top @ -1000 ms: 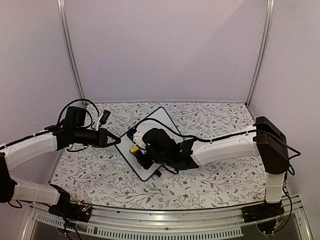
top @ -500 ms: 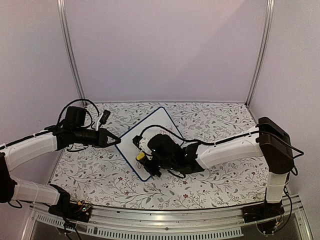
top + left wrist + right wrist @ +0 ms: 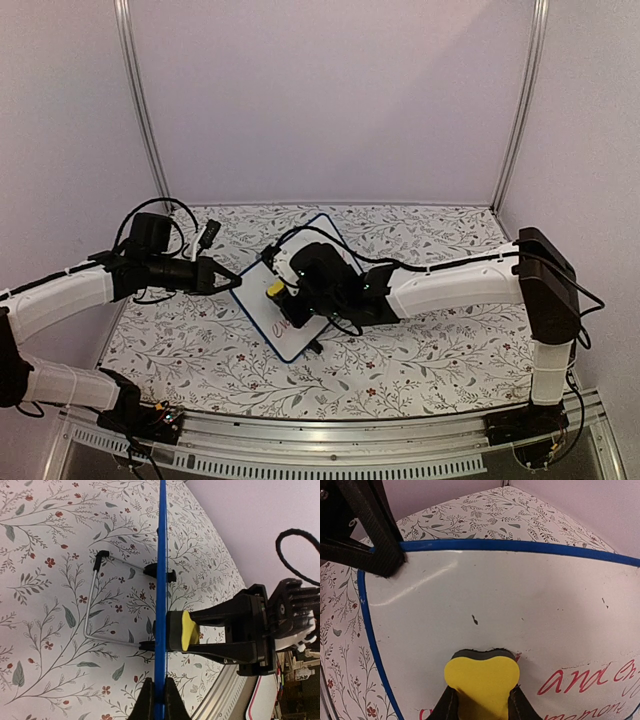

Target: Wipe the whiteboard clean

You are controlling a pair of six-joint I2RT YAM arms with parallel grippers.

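Whiteboard location: the whiteboard (image 3: 262, 300) sits left of the middle of the table (image 3: 430, 350), turned so that one corner points at the far edge and another at the near edge.
Underside: the left wrist view shows the board edge-on, with a bent wire stand (image 3: 92, 605) and black feet on its back. I cannot tell whether the stand bears on the table.
Done: judging by the right wrist view, the upper stretch of the board towards its framed corner is wiped white. Only a few small dark specks and a glare streak show there.
Left: red handwriting (image 3: 580, 677) runs across the lower part of the board, beside and below the eraser, and some of it is cut off by the picture's edge. Roughly half the surface looks unfinished.
Step in hand: probably a wiping stroke at the border between the clean and the written area.
Left gripper: the left gripper (image 3: 228, 281) reaches in level from the table's left edge. Its jaws are pinched tight on the board's blue frame at the left corner, steadying it.
Right gripper: the right gripper (image 3: 290, 294) comes across from the right edge, with its forearm low over the table and its wrist bent down at the board. Its jaws are clamped on the yellow eraser (image 3: 481, 682).
Contact: the eraser's dark felt face is pressed flat to the board, touching the first red letters.
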